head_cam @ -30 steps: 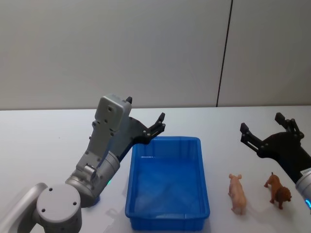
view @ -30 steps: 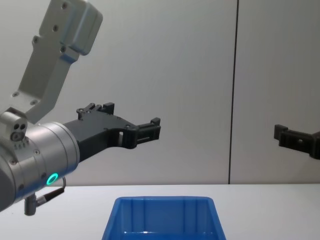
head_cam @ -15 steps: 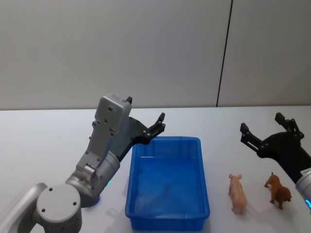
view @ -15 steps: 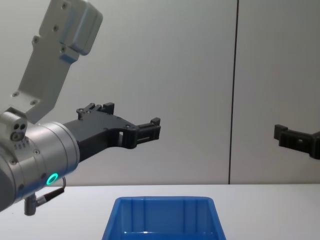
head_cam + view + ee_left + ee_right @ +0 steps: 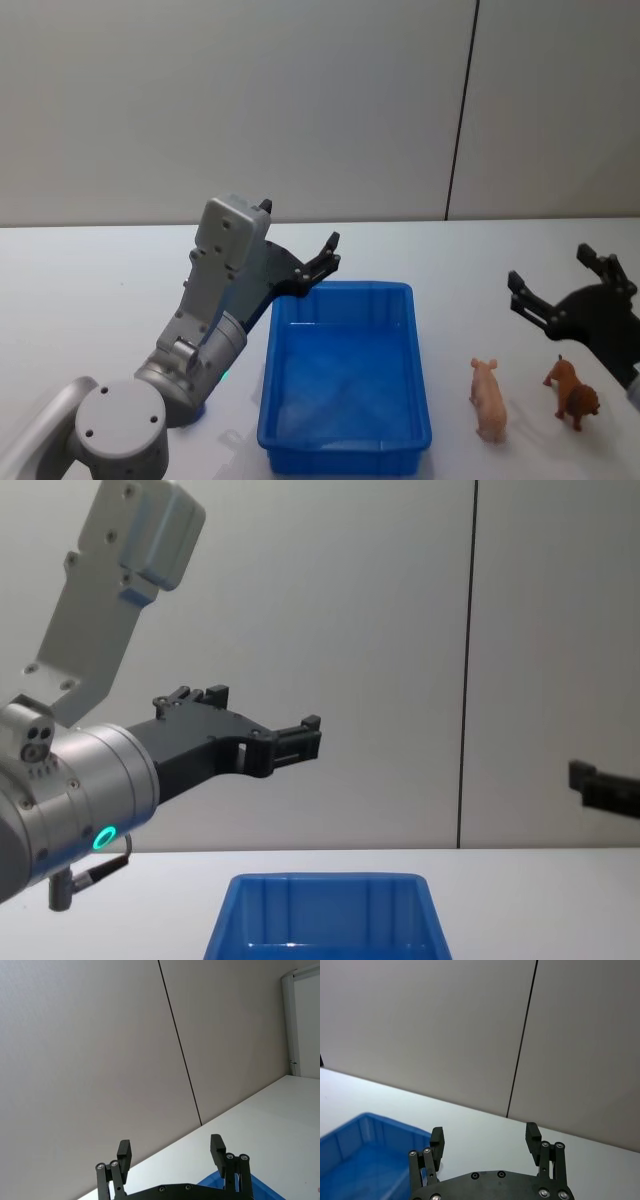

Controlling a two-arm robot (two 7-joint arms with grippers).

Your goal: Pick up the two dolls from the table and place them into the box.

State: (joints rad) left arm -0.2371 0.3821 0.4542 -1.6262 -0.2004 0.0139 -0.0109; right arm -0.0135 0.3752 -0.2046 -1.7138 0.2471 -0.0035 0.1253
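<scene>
On the white bench (image 5: 90,290), a blue box (image 5: 345,452) is set near the middle, with its long side running away from the robot. To the right of the box, two dolls are found on the bench. One is a pink pig (image 5: 489,400). It is placed near the box's right wall but not touching it, with its head turned to the far side. The other is a brown lion (image 5: 573,392), placed just to the right of the pig, with a gap between them. Both dolls are outside the box.

The left gripper (image 5: 170,1146) is held up in the air over the far left corner of the box. Its two black fingers (image 5: 124,1152) are spread wide apart, and nothing is held between them. A green ring of light (image 5: 105,837) is seen on the left arm in the chest view.

The right gripper (image 5: 552,268) is held in the air at the right, above the bench and a little past the lion. Its fingers are also spread apart, and nothing is gripped. Neither doll is touched by a gripper.

Behind the bench, a plain grey wall (image 5: 200,100) is seen, with a thin dark line (image 5: 460,110) running down it.
</scene>
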